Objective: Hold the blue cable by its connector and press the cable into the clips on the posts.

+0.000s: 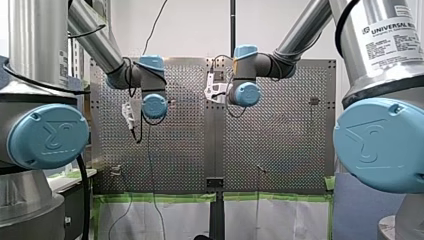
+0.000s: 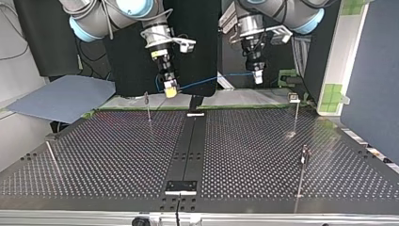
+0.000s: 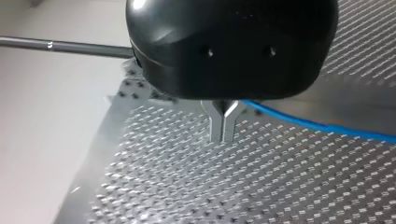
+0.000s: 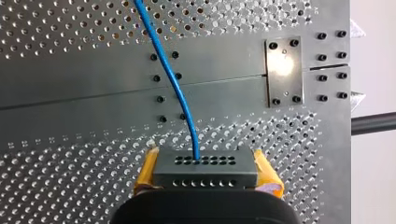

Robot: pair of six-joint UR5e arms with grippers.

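Right gripper (image 4: 205, 163) has its yellow pads clamped on the connector (image 4: 205, 173), left gripper (image 3: 224, 128) looks pinched shut on the cable (image 4: 173, 88), which is strung between them above the table (image 2: 94, 155), so I'd keep it taut and lower it squarely into a post (image 2: 296, 117) clip.

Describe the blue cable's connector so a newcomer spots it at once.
Over the perforated table, find my right hand, the one with yellow pads. Clamped between those pads sits the connector, a dark rectangular block. It alone has rows of small holes and the blue cable running out of its face.
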